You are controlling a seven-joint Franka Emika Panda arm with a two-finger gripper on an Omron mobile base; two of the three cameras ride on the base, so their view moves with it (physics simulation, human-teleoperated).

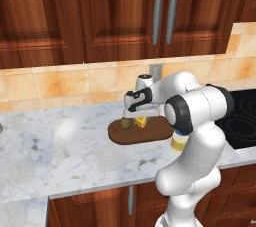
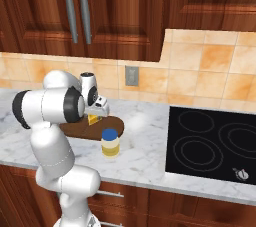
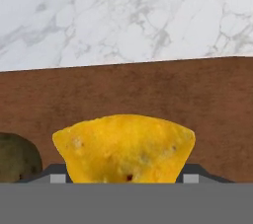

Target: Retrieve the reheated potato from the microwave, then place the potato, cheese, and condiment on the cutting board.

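Note:
My gripper is shut on the cheese, a bright yellow wedge held low over the dark brown cutting board. The olive-brown potato lies on the board right beside the cheese. On the marble counter just in front of the board stands the condiment, a pale yellow bottle with a blue-and-white cap; my arm partly covers it in the left base view. The microwave is out of view.
A black cooktop is set into the counter to the right of the board. A wall outlet sits on the tiled backsplash behind the board. Wooden cabinets with bar handles hang above.

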